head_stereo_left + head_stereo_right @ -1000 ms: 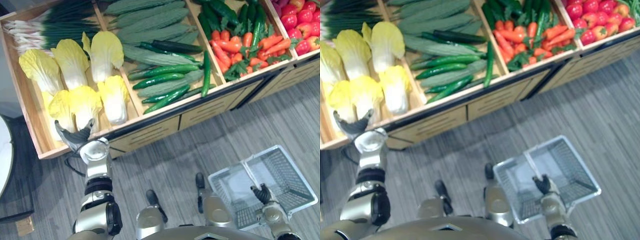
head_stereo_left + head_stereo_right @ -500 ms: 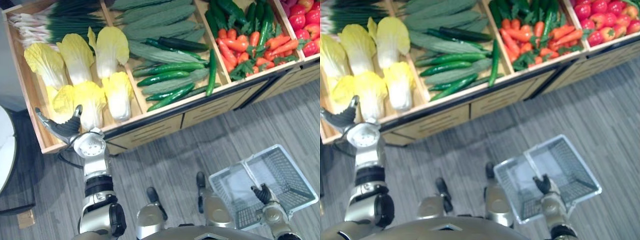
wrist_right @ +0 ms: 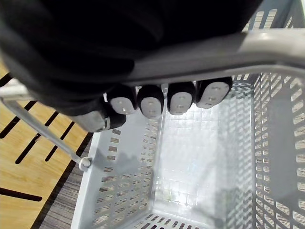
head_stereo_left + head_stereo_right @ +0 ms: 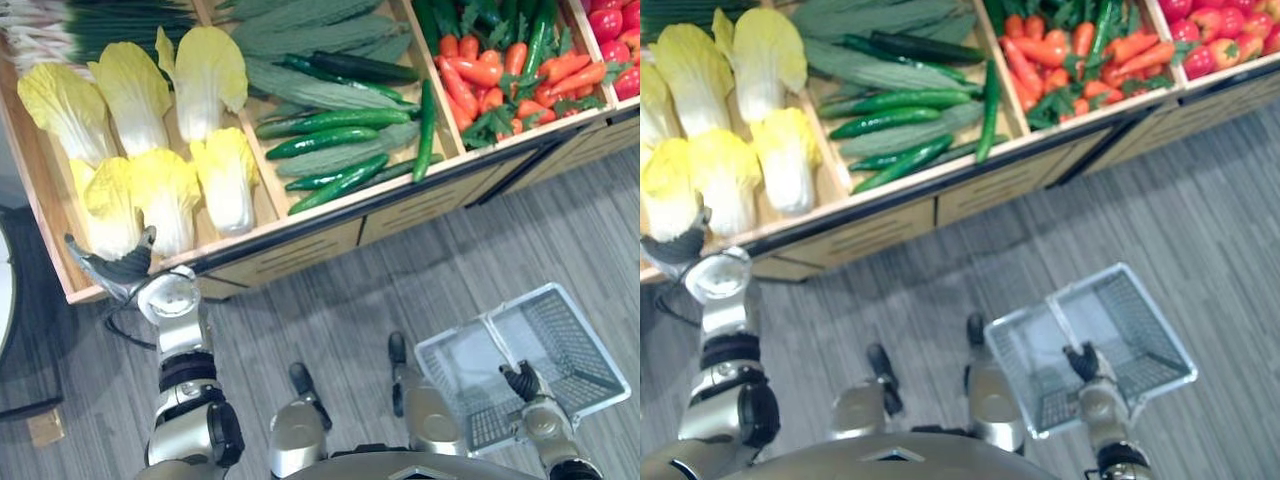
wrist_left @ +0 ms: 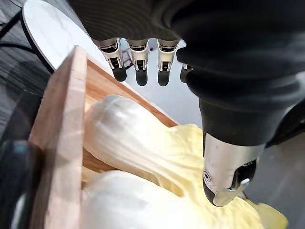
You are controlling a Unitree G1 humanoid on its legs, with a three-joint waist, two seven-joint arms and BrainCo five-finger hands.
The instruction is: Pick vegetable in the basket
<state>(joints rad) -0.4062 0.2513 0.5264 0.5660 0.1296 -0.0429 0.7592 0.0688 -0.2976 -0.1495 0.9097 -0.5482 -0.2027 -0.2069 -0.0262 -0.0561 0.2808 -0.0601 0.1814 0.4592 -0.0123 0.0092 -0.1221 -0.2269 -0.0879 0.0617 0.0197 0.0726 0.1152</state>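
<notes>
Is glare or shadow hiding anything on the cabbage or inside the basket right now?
Left wrist view: the cabbage below the open left hand has a bright sheen on its white stem, yet its outline reads. Right wrist view: a glare patch on the floor of the basket and soft shadows on its walls; no vegetable shows inside; the right hand curls round the handle.

Several Chinese cabbages (image 4: 170, 195) with pale yellow leaves and white stalks lie flat in the end compartment of the wooden crate (image 4: 45, 215), at about 10 o'clock. Their stalk ends point toward its front rail. The basket (image 4: 580, 350), grey-white plastic mesh and empty, hangs above the floor at about 4 o'clock. Its bar handle (image 3: 214, 52) is wrapped by the fingers (image 3: 181, 98) of the right hand (image 4: 522, 380).
</notes>
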